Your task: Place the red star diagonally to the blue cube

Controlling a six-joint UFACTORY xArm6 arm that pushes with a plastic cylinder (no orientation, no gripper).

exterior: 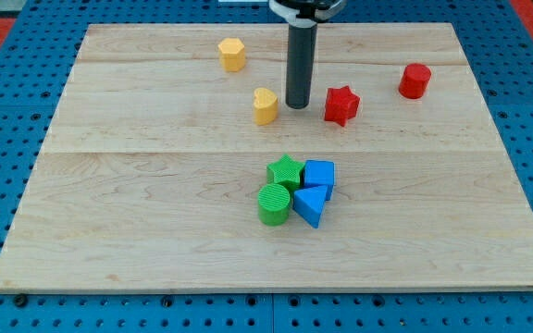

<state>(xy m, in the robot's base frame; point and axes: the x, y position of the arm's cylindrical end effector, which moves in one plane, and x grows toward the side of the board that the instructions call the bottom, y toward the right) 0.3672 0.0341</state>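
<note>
The red star (340, 104) lies on the wooden board (155, 213), right of centre in the upper half. The blue cube (320, 174) sits below it near the board's middle, touching a green star (285, 171) and a blue triangular block (311, 204). My tip (298, 104) rests on the board just left of the red star, with a small gap, and right of a yellow heart block (266, 105).
A yellow hexagonal block (232, 54) stands toward the view's top, left of the rod. A red cylinder (415, 81) stands at the upper right. Blue pegboard surrounds the board.
</note>
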